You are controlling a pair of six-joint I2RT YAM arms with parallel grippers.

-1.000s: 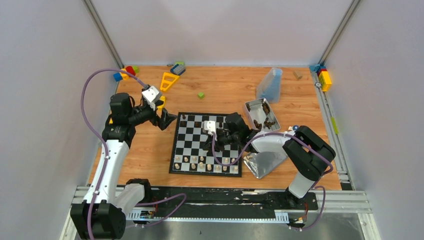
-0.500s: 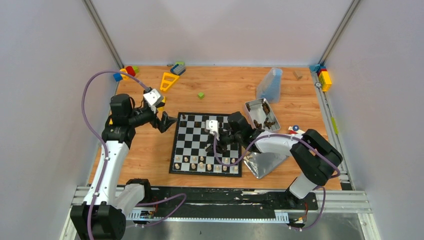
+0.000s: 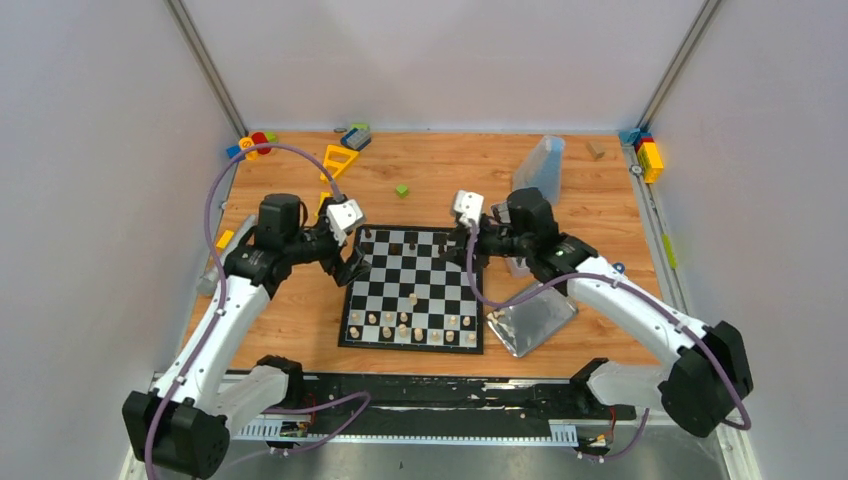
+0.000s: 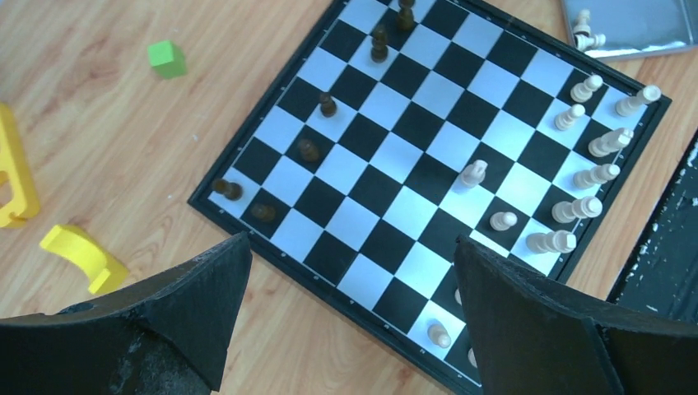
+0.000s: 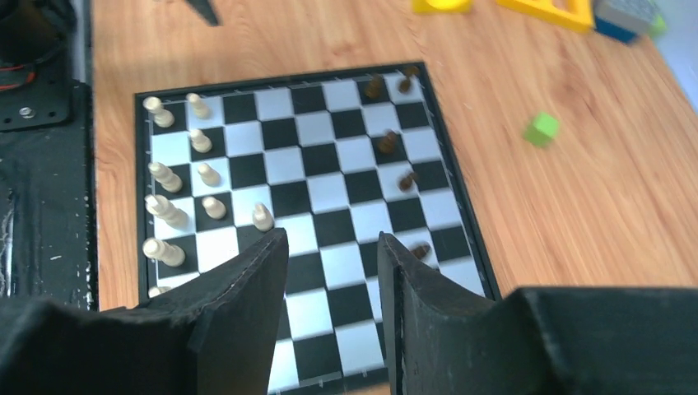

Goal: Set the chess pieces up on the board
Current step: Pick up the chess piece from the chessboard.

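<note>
The black-and-white board (image 3: 440,280) lies mid-table. Cream pieces (image 3: 410,326) line its near rows, and one cream piece (image 3: 414,298) stands alone further in. A few dark pieces (image 3: 396,242) stand along the far rows. My left gripper (image 3: 353,268) hovers at the board's left edge, open and empty; in the left wrist view its gripper (image 4: 352,241) frames the board (image 4: 411,148), cream pieces (image 4: 588,177) and dark pieces (image 4: 328,104). My right gripper (image 3: 470,240) is over the far right corner, open and empty; in the right wrist view this gripper (image 5: 333,237) is above the board (image 5: 329,189).
A shiny metal tray (image 3: 530,318) lies right of the board, holding cream pieces in the left wrist view (image 4: 586,33). A clear plastic container (image 3: 540,168), a green block (image 3: 401,190), a yellow triangle (image 3: 338,160) and toy blocks (image 3: 650,155) sit further back.
My right gripper has lifted from the board's middle and pulled back to its far right corner, leaving a lone cream piece standing there. My left gripper has moved right to the board's left edge.
</note>
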